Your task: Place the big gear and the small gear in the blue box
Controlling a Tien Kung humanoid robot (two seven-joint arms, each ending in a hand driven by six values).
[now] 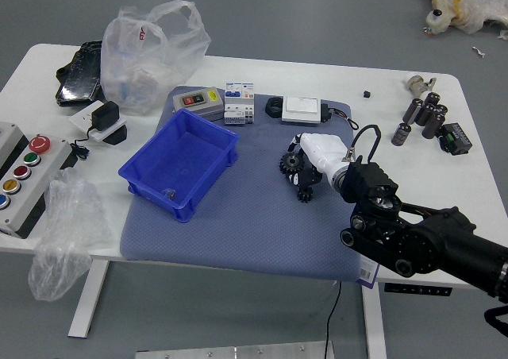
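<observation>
My right hand (324, 152), with a white back, reaches in from the right over the middle of the blue-grey mat. A black big gear (291, 163) is right beside its far-left end, partly covered by it. Just nearer the front edge, a smaller black gear (305, 194) lies by the underside of the hand. Whether the hand grasps either gear cannot be made out. To the left, the blue box (141, 191) stands on the mat; a small dark round thing (169, 193) shows inside it, too small to identify. My left arm is out of view.
Behind the box are a grey device (200, 102) and a white module (239, 103). A white-topped block (301, 110) with a cable is behind my hand. Plastic bags and a button panel (30, 172) occupy the left; black cylinders (413, 110) stand far right.
</observation>
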